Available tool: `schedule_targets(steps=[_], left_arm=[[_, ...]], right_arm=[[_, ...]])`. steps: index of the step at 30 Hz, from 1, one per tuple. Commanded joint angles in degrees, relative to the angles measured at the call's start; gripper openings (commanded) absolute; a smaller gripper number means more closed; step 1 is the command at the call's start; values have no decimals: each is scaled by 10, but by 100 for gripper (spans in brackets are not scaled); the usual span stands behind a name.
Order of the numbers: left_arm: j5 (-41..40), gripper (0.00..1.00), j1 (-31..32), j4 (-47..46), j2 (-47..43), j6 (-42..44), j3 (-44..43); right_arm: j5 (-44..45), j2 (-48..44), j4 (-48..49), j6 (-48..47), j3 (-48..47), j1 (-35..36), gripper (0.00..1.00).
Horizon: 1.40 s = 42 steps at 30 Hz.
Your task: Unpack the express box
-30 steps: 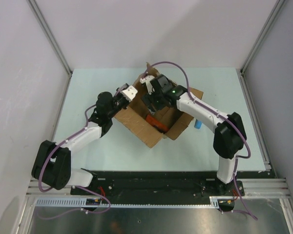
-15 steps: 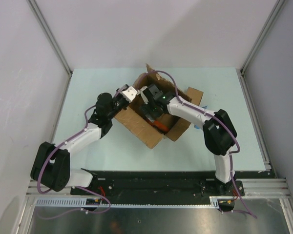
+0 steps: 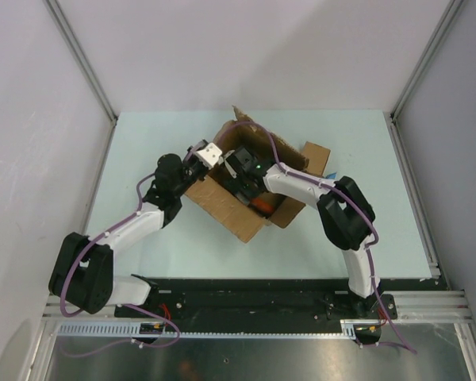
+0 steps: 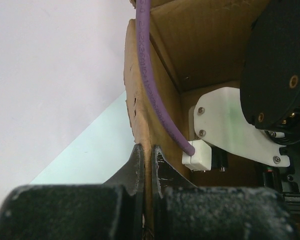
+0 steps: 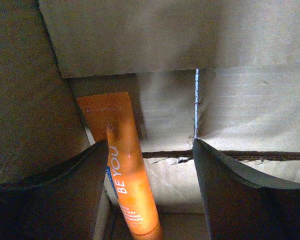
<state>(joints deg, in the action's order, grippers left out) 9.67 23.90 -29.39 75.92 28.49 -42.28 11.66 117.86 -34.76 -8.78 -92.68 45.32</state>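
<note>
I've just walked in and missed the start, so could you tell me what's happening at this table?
Two robot arms are unpacking the express box. The left hand is pinched shut on the edge of one cardboard wall, apparently to steady it. The right hand is down inside the box, open, with an orange tube lying between its fingers, not yet gripped.

Pale green table (image 3: 381,151) at frame centre. White walls (image 3: 246,48) on three sides. Metal posts (image 3: 79,57) at upper left and upper right. Light is even.
</note>
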Motion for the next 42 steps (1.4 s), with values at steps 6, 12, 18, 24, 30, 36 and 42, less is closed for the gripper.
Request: schedule_targets(steps=[6, 12, 18, 24, 30, 36, 42], left_arm=[[11, 0, 5, -65, -31, 11, -1], [10, 0, 5, -65, -30, 13, 0], [5, 0, 5, -66, -31, 17, 4], [3, 0, 5, -66, -24, 17, 3], [0, 0, 6, -66, -18, 14, 1], [-3, 0, 5, -66, -11, 9, -3], [-3, 0, 5, -66, -5, 3, -6]], right_arm=[[108, 46, -4, 12, 33, -7, 45], [118, 7, 25, 17, 50, -10, 20], [126, -50, 65, 31, 62, -22, 8], [80, -139, 131, 21, 95, -30, 0], [59, -194, 161, 14, 99, -38, 0], [44, -221, 167, 14, 96, -45, 0], [28, -239, 174, 27, 97, -57, 0]])
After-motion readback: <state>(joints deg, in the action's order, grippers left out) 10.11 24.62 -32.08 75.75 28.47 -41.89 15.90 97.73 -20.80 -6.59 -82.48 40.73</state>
